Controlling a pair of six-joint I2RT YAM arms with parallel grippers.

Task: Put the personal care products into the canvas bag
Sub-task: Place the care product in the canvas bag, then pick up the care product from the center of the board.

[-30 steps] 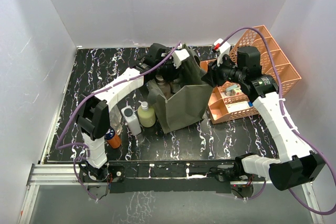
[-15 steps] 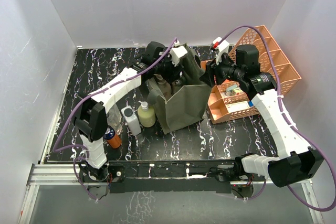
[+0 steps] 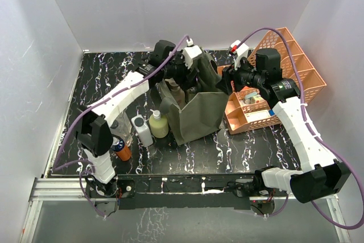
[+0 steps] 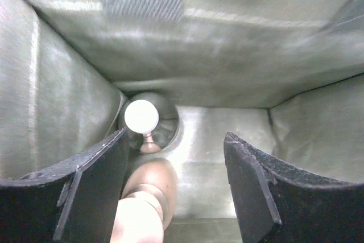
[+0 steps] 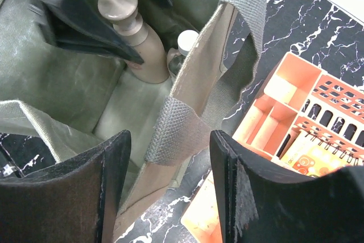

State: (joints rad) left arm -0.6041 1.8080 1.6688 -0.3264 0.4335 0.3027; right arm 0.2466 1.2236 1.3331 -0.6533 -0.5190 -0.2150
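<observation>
The black worktop (image 3: 96, 75) bears the canvas bag (image 3: 199, 115), a tan bottle (image 4: 145, 197) inside. The left hand (image 4: 174, 138) at its 12 o'clock and the right hand (image 5: 169, 136) at 2 both stand apart.

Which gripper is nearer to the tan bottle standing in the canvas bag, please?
Left. The left gripper hangs open inside the canvas bag, just above the tan bottle; the right gripper is farther off, open over the bag's rim by the strap handle.

The top external view looks down from high behind the near edge over the whole black white-veined table (image 3: 102, 72). The left wrist view stares straight down, close, inside the boxy olive-green canvas bag (image 4: 227, 55). The right wrist view slants over its rim; both share the tan beige-capped bottle (image 5: 133, 38).
</observation>
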